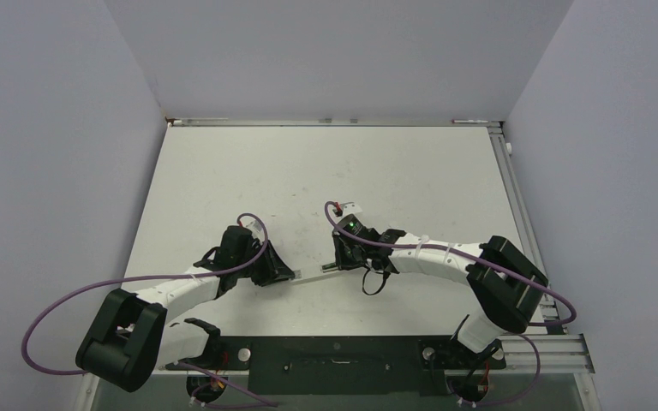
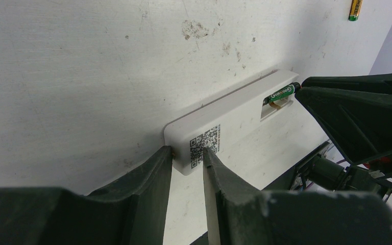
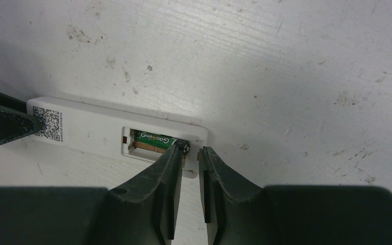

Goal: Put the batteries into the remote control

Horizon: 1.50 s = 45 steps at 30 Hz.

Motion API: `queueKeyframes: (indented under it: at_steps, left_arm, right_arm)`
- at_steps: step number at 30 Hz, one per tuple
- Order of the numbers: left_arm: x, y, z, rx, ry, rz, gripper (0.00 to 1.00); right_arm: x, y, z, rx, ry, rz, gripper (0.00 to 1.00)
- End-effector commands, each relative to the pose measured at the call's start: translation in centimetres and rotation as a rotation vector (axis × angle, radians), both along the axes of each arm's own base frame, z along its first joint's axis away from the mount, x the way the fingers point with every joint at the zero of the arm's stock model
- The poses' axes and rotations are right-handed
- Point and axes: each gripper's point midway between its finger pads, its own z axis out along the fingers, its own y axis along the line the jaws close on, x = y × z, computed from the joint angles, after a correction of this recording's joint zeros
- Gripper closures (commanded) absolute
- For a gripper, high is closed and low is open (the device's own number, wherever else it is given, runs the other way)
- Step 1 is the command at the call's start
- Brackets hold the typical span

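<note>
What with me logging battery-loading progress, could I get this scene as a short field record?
remote: on the table, QR label up, battery compartment open
green battery: in the compartment, one end seemingly raised at the rim
second battery: loose on the table, away from the remote
left pincer: closed on the remote's QR end
right pincer: slightly open, empty, one finger at the green battery's raised end

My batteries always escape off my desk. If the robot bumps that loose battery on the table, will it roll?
Probably. The loose battery is a round cylinder lying on its side on the flat table, so a sideways nudge likely rolls it. Its smooth-looking wrap may be slippery.
</note>
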Motion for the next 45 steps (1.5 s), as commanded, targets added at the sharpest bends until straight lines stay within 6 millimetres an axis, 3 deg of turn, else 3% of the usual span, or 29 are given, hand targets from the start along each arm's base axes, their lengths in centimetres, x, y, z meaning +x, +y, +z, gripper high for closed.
queueKeyframes:
  at_steps: [1,45]
  left_arm:
    - [0.8,-0.9,1.4,-0.042,-0.058,-0.022,0.75]
    - [0.8,-0.9,1.4,-0.041,-0.059,-0.022,0.75]
  right_arm:
    - [1.5,1.7,2.6,0.068,-0.068,-0.010,0.79]
    - [0.1,2.9,1.1,0.077,-0.013,0.027,0.91]
